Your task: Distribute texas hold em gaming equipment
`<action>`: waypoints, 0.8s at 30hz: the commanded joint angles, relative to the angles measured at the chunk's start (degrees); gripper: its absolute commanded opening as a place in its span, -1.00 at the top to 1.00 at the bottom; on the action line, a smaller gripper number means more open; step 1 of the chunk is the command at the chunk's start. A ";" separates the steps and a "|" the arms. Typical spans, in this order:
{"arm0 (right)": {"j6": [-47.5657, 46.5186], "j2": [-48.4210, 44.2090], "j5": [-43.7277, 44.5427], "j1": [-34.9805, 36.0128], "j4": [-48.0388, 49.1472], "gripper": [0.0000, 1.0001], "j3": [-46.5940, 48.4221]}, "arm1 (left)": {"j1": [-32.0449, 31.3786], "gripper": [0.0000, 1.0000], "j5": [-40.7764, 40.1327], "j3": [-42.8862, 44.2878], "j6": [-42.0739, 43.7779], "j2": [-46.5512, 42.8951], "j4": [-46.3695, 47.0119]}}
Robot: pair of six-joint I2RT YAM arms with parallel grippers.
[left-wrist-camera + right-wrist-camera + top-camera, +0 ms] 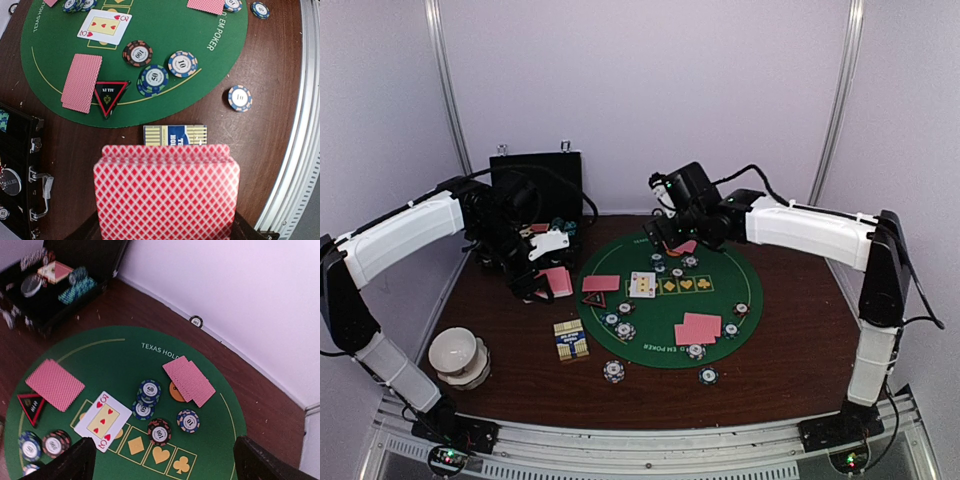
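My left gripper (pixel 548 268) is shut on a deck of pink-backed cards (pixel 165 190), held above the wood left of the green mat (pixel 665 335). My right gripper (pixel 162 467) is open and empty, hovering over the mat's far side (pixel 670 235). A face-up three of hearts (pixel 102 420) lies mid-mat. Face-down card pairs lie at the left (pixel 600 283), near right (pixel 698 328) and far side (pixel 189 381), the last over an orange disc (pixel 174 392). Striped chips (pixel 150 390) sit in small piles. A red triangle marker (pixel 111 95) touches the left pair.
The black case (pixel 535 190) stands open at the back left with chips inside (pixel 77 287). The blue-and-yellow card box (pixel 570 340) lies off the mat's near left. Stacked white bowls (pixel 457 355) sit near left. A stray chip (pixel 196 322) lies by the back wall.
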 commanded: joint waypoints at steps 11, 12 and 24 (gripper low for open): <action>45.13 -5.22 -53.87 -5.15 6.75 -0.96 -5.14 | 0.35 1.00 1.53 1.69 -0.06 -1.57 1.51; 48.20 -4.58 -56.79 -4.76 9.30 -0.95 -5.68 | 0.35 1.00 1.51 1.71 -0.14 -1.54 1.55; 61.25 3.06 -65.58 1.45 22.40 -0.91 -3.54 | 0.35 1.00 1.76 1.97 -0.37 -1.63 1.67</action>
